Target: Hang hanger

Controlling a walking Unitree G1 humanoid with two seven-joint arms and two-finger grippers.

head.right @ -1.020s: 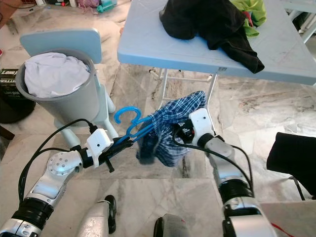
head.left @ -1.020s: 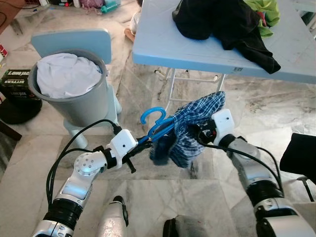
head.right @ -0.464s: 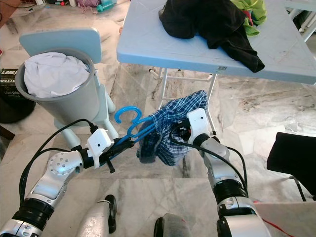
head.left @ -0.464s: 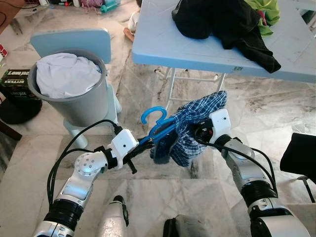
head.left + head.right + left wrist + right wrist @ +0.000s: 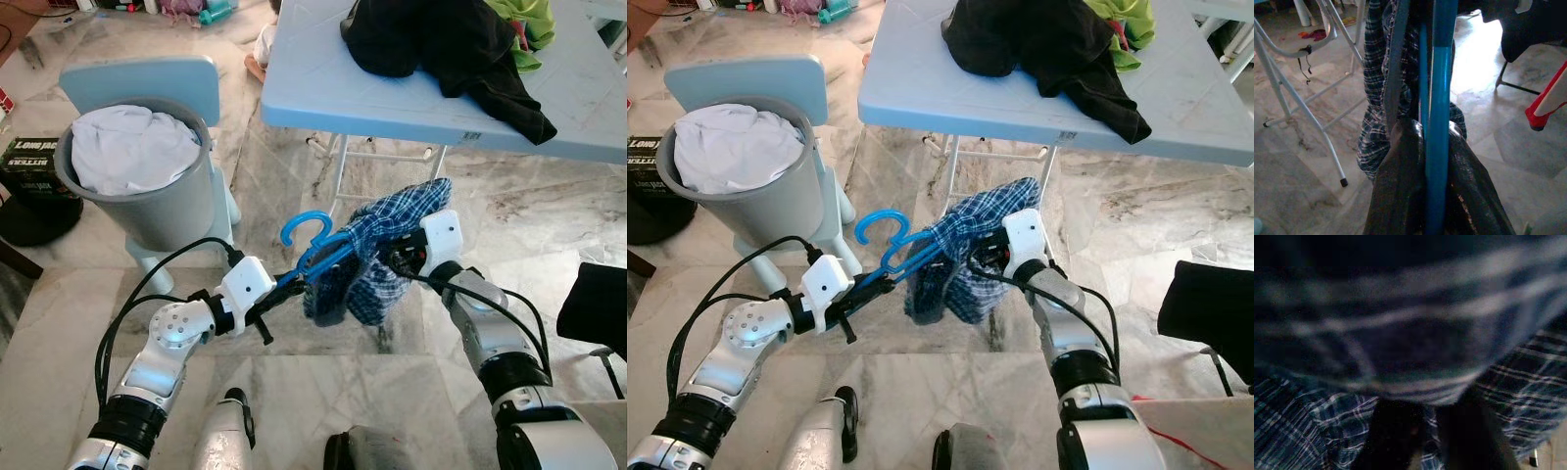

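Blue plastic, front and centre: the bright blue plastic hanger (image 5: 312, 250) rides in mid-air just in front of the pale blue folding table (image 5: 323, 98), and that table is our landmark. Nearest the robot, the left gripper (image 5: 1425, 161) is clenched on the hanger's bar, black fingers (image 5: 1400, 186) pinching it from both sides. Just beyond, toward the table's white metal legs (image 5: 338, 181), the blue-and-white checked cloth (image 5: 377, 259) hangs bunched on the hanger. The right gripper (image 5: 985, 257) is buried in that cloth; it is clamped, as I can tell from the dark, blurred wrist picture.

What's new? Over the last second the right arm has drawn in a touch and the cloth has gathered tighter and narrower against the hanger, while the left hand hasn't budged. That reads to me as the garment still being settled on the hanger, so the hanging itself has not begun.

Left of the table, the grey plastic bin of white laundry (image 5: 137, 152) sits on a pale blue chair. On the table top, a black garment heap (image 5: 441, 44).
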